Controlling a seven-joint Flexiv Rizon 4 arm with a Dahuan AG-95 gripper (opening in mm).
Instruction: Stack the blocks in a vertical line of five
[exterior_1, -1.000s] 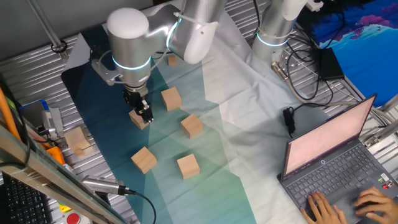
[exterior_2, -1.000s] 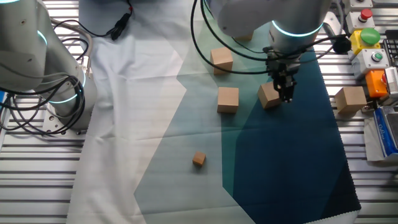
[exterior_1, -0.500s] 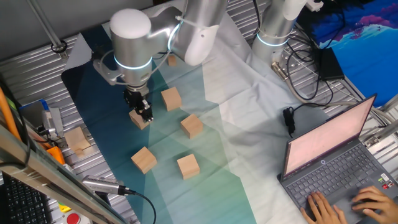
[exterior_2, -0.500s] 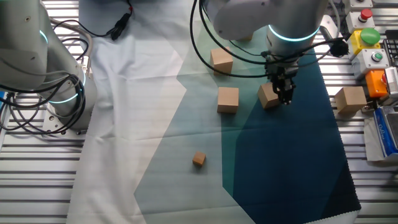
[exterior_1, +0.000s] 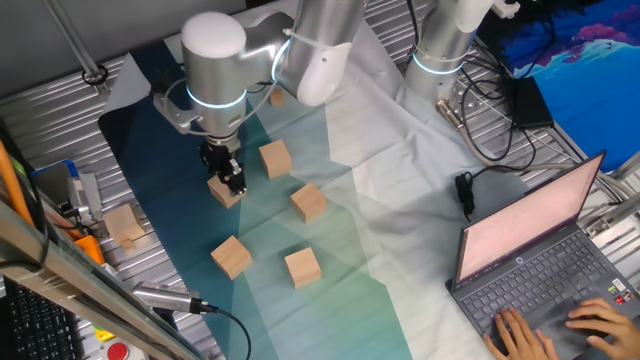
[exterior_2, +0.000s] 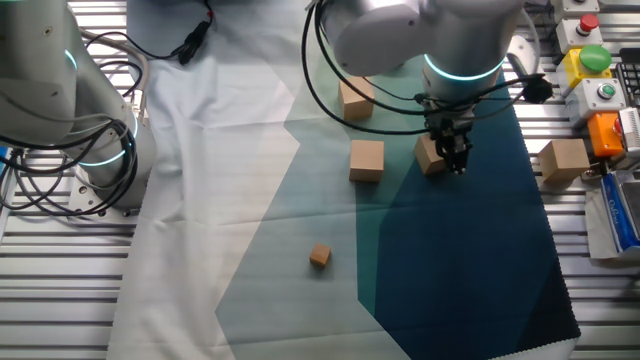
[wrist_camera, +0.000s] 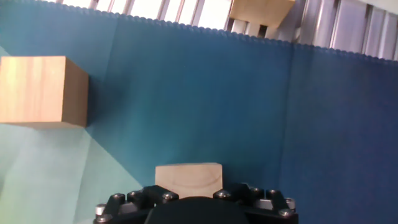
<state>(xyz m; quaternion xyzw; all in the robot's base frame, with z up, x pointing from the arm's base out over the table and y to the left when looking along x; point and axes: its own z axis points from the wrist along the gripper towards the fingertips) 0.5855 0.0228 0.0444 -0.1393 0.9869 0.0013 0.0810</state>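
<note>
First block in my grip, no stack begun

One fixed view: my gripper (exterior_1: 232, 180) sits clamped on a block (exterior_1: 224, 192) at the cloth's left; the other blocks (exterior_1: 308, 202) lie scattered, apart. The other fixed view: the held cube touches none. Hand view: it sits between the fingers, I judge squarely, ready for lifting

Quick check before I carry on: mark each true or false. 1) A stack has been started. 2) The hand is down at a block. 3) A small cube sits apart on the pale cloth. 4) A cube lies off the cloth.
1) False: all the blocks lie singly; none sits on another.
2) True: the hand is at one block; grip unclear.
3) True: the small cube.
4) True: the paler cube rests on the metal table.
</note>
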